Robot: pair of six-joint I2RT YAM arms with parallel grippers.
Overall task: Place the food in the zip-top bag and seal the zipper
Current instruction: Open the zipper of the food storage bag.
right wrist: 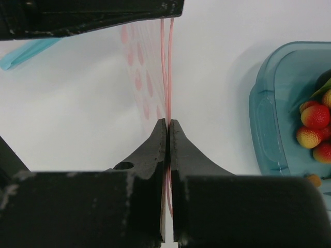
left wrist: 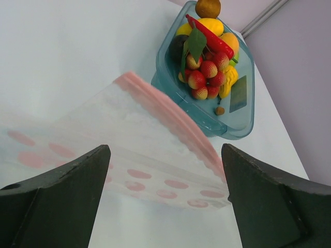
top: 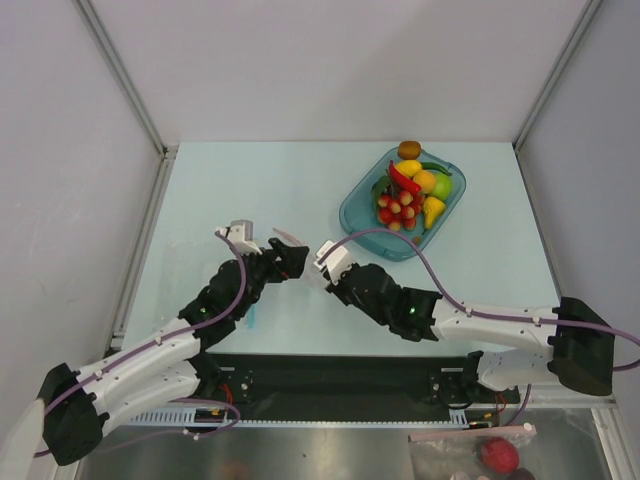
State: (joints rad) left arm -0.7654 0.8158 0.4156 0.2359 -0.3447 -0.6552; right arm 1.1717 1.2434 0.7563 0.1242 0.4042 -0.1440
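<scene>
- The bag (left wrist: 129, 134) is thin clear film. I expect it to be very light and floppy, sagging and crinkling wherever it isn't supported, and slippery to pinch.
- The zipper (right wrist: 166, 77), the pink strip along the mouth, looks like the stiffest part, so that is where I'd take hold. To open it, I'd grip one lip from each side.
- The bag sits between my two grippers near the middle of the table (top: 250, 180), apart from the tray (top: 352, 212). I see nothing inside it.
- All the food (left wrist: 207, 72) is piled in the tray. The pieces look hard, glossy and rounded, so they could easily squirt out of a grip. The cluster of red balls offers the most to grab.
- Right gripper (right wrist: 167, 124): its fingers are pressed together, pinching the zipper edge-on.
- Left gripper (left wrist: 164, 152): its fingers are spread wide with the bag between them. I cannot tell whether either finger touches the film.
</scene>
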